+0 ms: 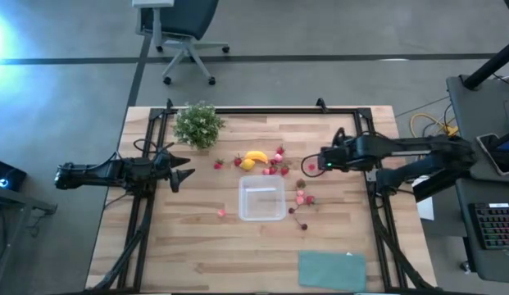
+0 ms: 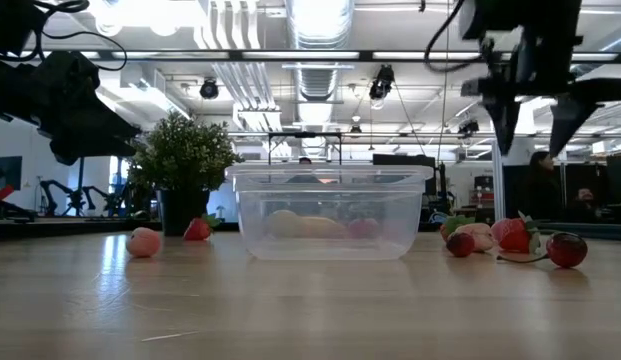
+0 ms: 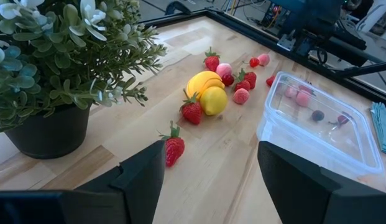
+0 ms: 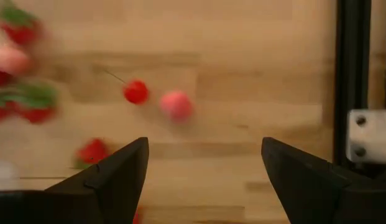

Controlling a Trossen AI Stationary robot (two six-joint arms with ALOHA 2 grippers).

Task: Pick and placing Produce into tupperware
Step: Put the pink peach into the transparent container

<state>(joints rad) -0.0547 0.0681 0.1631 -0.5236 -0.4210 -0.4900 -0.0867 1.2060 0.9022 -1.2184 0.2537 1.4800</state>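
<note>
At the middle of the wooden table (image 1: pixel 197 246) we see the clear tupperware (image 1: pixel 262 199), open-topped and with no fruit inside it that we can make out from above. Just beyond its far edge lie the yellow banana (image 1: pixel 256 155) and the small lemon (image 1: pixel 247 164), touching each other, with red and pink berries (image 1: pixel 276 167) scattered beside them to the left and right. More berries (image 1: pixel 302 199) sit just off the container's right side, one with a dark stem lying nearer to us, and a single pink berry (image 1: pixel 222 213) rests apart on its left. We find the right gripper (image 1: pixel 314 163) held above the table to the right of the banana cluster, fingers spread wide and holding nothing; its wrist view looks down on a red berry (image 4: pixel 136 91) and a pink one (image 4: pixel 176 104) on the bare wood between the fingers. Our left gripper (image 1: pixel 187 173) waits at the table's left edge, near the green potted plant (image 1: pixel 197 124), its fingers also parted and empty, pointing toward the fruit. A flat teal rectangle (image 1: pixel 332 270) lies at the near right corner, well apart from everything else.
</note>
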